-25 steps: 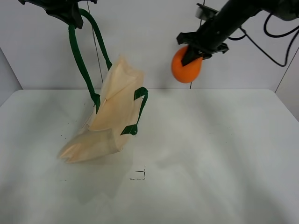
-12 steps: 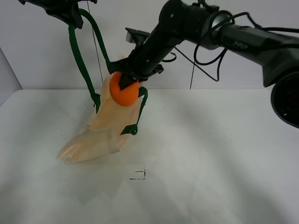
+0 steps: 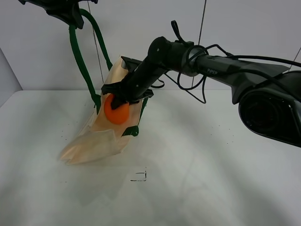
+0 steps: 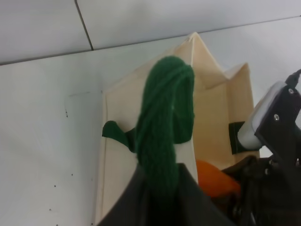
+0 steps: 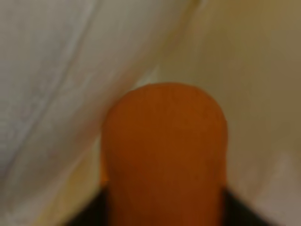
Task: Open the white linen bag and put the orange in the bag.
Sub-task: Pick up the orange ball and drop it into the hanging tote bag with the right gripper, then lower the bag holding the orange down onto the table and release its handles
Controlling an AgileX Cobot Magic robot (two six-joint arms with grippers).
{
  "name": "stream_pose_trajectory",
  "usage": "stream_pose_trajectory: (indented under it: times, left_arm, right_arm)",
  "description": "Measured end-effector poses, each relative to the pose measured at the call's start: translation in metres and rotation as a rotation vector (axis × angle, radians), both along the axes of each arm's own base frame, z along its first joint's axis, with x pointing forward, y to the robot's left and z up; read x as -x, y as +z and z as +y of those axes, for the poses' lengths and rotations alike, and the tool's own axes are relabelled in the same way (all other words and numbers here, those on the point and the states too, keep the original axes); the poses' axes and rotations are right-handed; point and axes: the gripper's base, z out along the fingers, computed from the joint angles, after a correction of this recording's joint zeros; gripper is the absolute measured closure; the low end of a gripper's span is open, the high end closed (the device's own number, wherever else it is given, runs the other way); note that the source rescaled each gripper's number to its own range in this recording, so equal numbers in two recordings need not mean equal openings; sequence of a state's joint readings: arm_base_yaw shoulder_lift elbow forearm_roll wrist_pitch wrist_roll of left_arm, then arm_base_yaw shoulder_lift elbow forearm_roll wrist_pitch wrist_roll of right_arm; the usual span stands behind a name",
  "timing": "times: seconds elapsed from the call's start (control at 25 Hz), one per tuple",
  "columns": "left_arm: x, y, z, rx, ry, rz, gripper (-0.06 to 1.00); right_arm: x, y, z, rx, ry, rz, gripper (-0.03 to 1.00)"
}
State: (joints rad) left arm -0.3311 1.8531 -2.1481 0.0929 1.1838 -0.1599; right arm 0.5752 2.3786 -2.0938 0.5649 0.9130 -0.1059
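The white linen bag (image 3: 106, 132) hangs by one dark green strap handle (image 3: 75, 52) from my left gripper (image 3: 70, 16), which is shut on the strap at the top left; the bag's bottom rests on the table. My right gripper (image 3: 117, 96) reaches across and is shut on the orange (image 3: 116, 111), holding it at the bag's open mouth. In the left wrist view the strap (image 4: 164, 122) rises from the gripper, with the open bag (image 4: 211, 108) and the orange (image 4: 214, 181) beyond it. In the right wrist view the orange (image 5: 164, 150) fills the frame against the bag's cloth (image 5: 56, 70).
The white table (image 3: 211, 155) stretches to the right and front of the bag. A small black mark (image 3: 139, 176) is on the table in front of the bag. A grey wall (image 3: 141, 28) stands behind.
My right gripper has carried the orange from high on the right, leftward and down, to the bag's mouth. The left gripper and the strap have held still.
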Motion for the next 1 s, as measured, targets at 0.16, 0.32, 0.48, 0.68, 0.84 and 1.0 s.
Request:
stream_pose_trajectory:
  times: [0.16, 0.32, 0.48, 0.68, 0.84, 1.0]
  left_arm:
    - [0.0, 0.0, 0.0, 0.0, 0.0, 0.0, 0.94]
    - [0.0, 0.0, 0.0, 0.001, 0.0, 0.001, 0.94]
    - [0.0, 0.0, 0.0, 0.001, 0.0, 0.001, 0.94]
    - [0.0, 0.0, 0.0, 0.001, -0.001, 0.001, 0.94]
    - [0.0, 0.0, 0.0, 0.001, -0.001, 0.001, 0.94]
    - [0.0, 0.0, 0.0, 0.001, -0.001, 0.001, 0.94]
  right_arm:
    - [0.0, 0.0, -0.002, 0.032, 0.037, -0.027, 0.03]
    - [0.0, 0.006, -0.013, 0.194, 0.039, -0.015, -0.03]
    - [-0.006, 0.028, -0.029, 0.381, 0.022, -0.079, -0.03]
    - [-0.024, 0.049, -0.057, 0.422, -0.066, -0.145, -0.03]
    - [-0.049, 0.049, -0.104, 0.452, -0.166, -0.133, -0.03]
    - [-0.073, 0.049, -0.167, 0.469, -0.293, -0.108, -0.03]
